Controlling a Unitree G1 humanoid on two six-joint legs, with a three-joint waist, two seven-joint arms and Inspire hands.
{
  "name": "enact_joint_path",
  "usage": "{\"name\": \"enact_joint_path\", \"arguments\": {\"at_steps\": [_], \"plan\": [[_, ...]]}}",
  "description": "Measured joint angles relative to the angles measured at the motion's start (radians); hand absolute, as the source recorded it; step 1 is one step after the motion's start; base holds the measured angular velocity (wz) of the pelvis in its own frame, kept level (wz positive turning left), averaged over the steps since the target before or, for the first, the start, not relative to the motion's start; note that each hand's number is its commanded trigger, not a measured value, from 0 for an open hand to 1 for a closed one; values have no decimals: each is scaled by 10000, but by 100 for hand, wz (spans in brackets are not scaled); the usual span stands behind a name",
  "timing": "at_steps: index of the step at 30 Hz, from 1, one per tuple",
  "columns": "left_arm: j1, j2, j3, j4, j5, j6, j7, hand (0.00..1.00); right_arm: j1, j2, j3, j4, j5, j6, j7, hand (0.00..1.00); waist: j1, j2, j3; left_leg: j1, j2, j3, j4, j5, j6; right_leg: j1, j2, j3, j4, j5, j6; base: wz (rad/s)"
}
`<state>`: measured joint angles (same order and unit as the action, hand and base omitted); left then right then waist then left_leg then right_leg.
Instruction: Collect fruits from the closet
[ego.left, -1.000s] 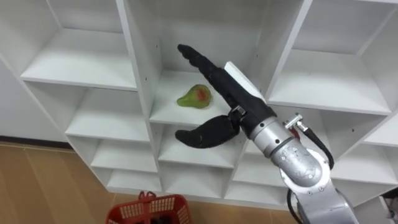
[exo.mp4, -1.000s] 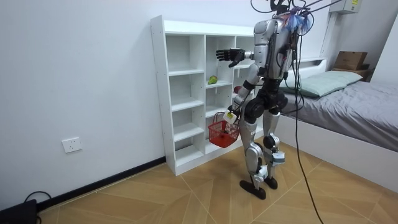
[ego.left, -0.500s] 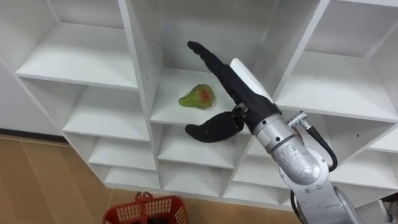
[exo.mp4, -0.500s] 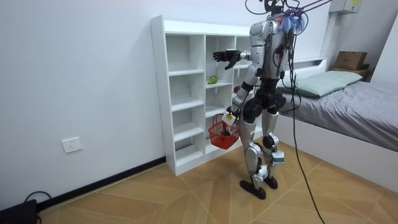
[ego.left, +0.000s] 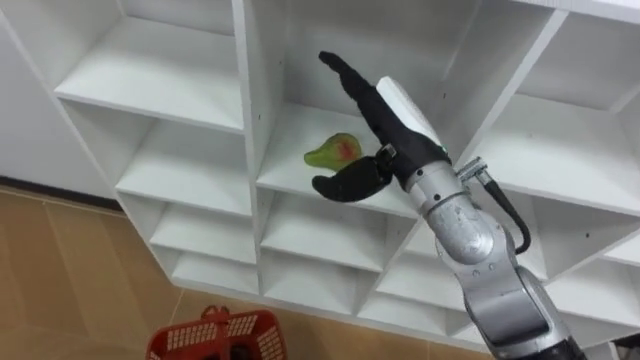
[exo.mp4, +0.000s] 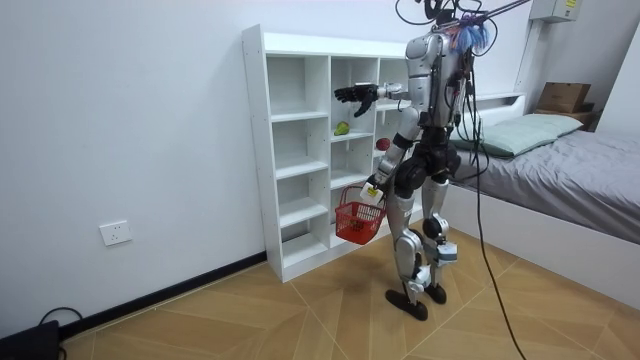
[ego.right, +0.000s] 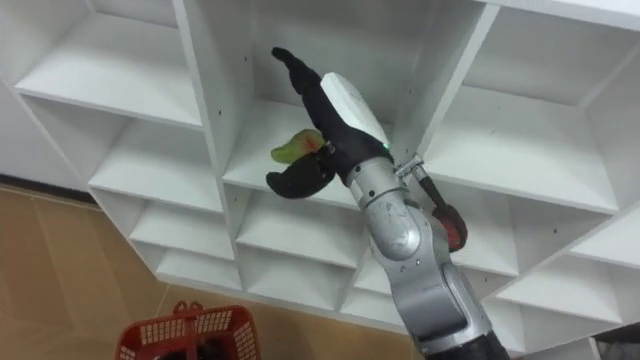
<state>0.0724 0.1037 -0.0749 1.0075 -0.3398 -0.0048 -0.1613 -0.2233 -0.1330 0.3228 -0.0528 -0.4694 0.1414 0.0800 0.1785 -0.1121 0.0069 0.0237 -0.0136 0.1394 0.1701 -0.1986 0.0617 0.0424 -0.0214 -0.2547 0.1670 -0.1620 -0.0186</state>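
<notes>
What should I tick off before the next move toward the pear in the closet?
1. Right hand open: ok, held straight and spread.
2. Pear within reach: ok, it lies on the shelf just beside the hand.
3. Hand closed round the pear: not ok, no grasp yet.
4. Hand touching the pear: cannot tell.
5. Basket ready for the drop: ok, it hangs at the left hand in front of the closet.
6. Left hand's hold on the basket handle secure: ok, the hand is shut and the basket hangs from it clear of the floor.
</notes>
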Motion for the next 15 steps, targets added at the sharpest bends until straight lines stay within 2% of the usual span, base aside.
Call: {"name": "enact_joint_path", "arguments": {"at_steps": [3,7,10,15], "plan": [[-39,9,7,0,-28,-2,0,100,-108,-8,-2,127,-125,-3,-167,0,160,-83,23,-170,-11,-45,33,14,1,-132,-9,0,-2,0,0,3],[7,71,55,-69,6,-3,-16,100,-963,-25,-15,1245,-131,-82,-578,0,222,-225,76,-357,-11,-44,115,16,0,-272,-12,27,-5,1,-1,0],[21,70,171,-95,97,-2,-60,100,-1417,-48,-18,2013,-158,-96,-917,0,246,-282,56,-442,-11,-53,132,16,0,-338,-16,-4,1,1,-1,0],[21,68,252,-113,200,19,-76,100,-1512,-230,-34,2443,-763,-88,-1142,0,252,-327,60,-589,-16,-78,205,16,0,-464,-39,-102,17,1,-1,2]]}}
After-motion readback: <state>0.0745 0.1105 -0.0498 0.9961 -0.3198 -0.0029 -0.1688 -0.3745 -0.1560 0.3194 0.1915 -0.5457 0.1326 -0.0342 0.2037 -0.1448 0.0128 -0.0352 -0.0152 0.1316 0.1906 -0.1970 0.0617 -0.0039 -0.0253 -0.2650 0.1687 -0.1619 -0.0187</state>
